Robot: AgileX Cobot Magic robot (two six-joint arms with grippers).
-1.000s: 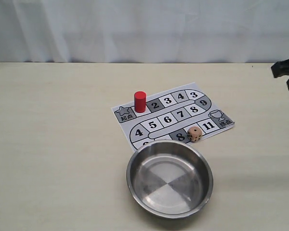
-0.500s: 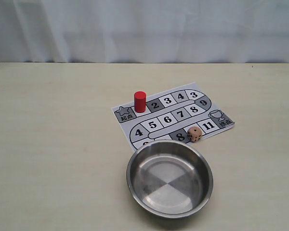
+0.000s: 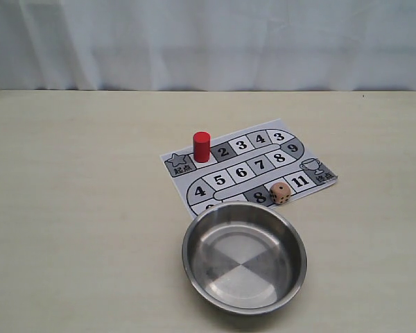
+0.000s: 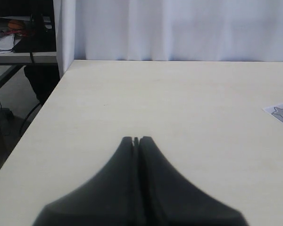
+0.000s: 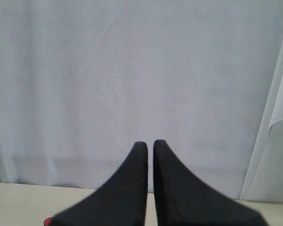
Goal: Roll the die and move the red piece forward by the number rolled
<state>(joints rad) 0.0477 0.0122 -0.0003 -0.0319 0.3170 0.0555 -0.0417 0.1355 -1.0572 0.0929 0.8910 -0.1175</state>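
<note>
Soft, even light fills every view, bright on the white curtain (image 3: 208, 41) and pale bench (image 3: 69, 229). The steel bowl (image 3: 215, 244) carries mild glare and a faint shadow. The left tool (image 4: 137, 140) and right tool (image 5: 150, 143) loom dark and blurred near the lens.

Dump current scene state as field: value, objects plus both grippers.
board: printed number track, flat
bowl: steel, empty, at board's edge
red piece: upright on board, square between start star and 2
die: on board between 8 and 11, outside bowl
left gripper: shut, holding nothing
right gripper: shut bar a thin slit, holding nothing
</note>
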